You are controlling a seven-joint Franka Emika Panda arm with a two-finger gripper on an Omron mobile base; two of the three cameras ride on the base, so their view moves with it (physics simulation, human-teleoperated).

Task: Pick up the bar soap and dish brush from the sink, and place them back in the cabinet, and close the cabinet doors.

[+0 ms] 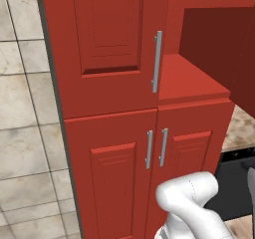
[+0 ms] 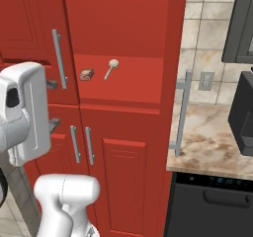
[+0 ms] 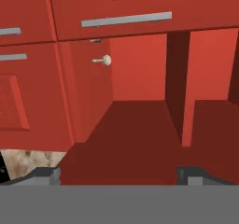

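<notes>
Bar soap and dish brush are both lying on the open red shelf of the cabinet, just beside each other, not touching. So what's left, judging by this, is shutting the cabinet doors. One door is sitting at the left of the opening; the other is swung out edge-on at the right, with its handle over the marbled desk.

Jaws are released, standing wide, holding nothing; hand view is looking into the open compartment.

Risks:
- Pushing a door off-centre: glossy panel, jaws could be sliding along it instead of swinging it.
- Catching the long silver bar handle with the wrist, as the arm is sitting close to it.
- Brush has a thin pale stick and round head, so it's likely to roll toward the shelf lip if bumped and block the door.
- Soap is a small flat orange-brown block, low and stable.
</notes>
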